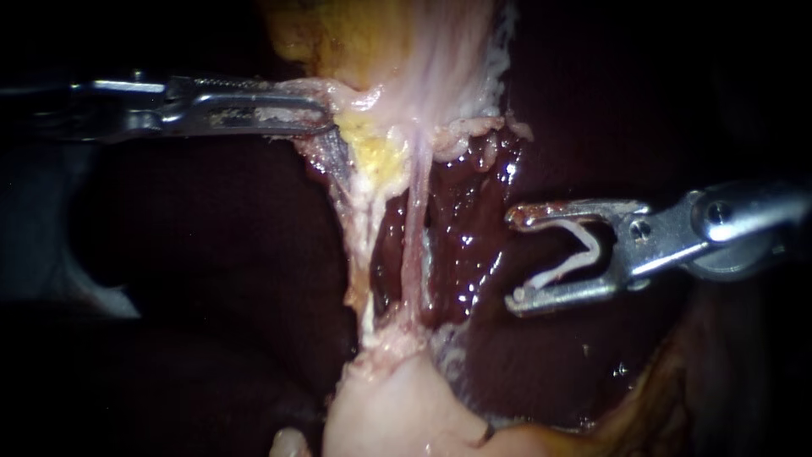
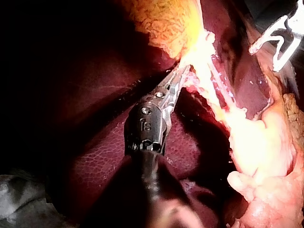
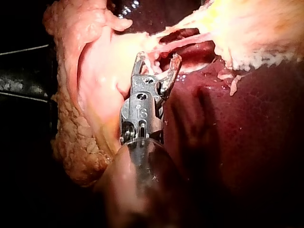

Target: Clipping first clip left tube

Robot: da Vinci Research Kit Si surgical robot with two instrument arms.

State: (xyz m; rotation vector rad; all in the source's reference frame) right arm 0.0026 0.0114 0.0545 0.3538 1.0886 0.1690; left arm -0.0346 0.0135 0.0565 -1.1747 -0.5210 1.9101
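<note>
**Right instrument (image 1: 513, 259), jaws wide around an open clip (image 1: 584, 248) seated between them; left tube (image 1: 357, 224) well clear of it.**

Left instrument (image 1: 317, 114): jaws clenched on pale tissue (image 1: 351, 106) above the tubes. Left tube: thin, soft, wet; judged slippery and easily torn, best taken across its bare mid-length, apart from the right tube (image 1: 413, 245), with liver (image 1: 474, 237) behind. The endoscope and left wrist views show the clip-to-tube gap. The right wrist view shows the jaws aimed at the strands. The left wrist view shows the left bite.

Left instrument (image 1: 326, 118) clamped on tissue (image 1: 359, 100), right instrument (image 1: 512, 259) carrying open clip (image 1: 562, 268), clear of tubes (image 1: 414, 245).
</note>
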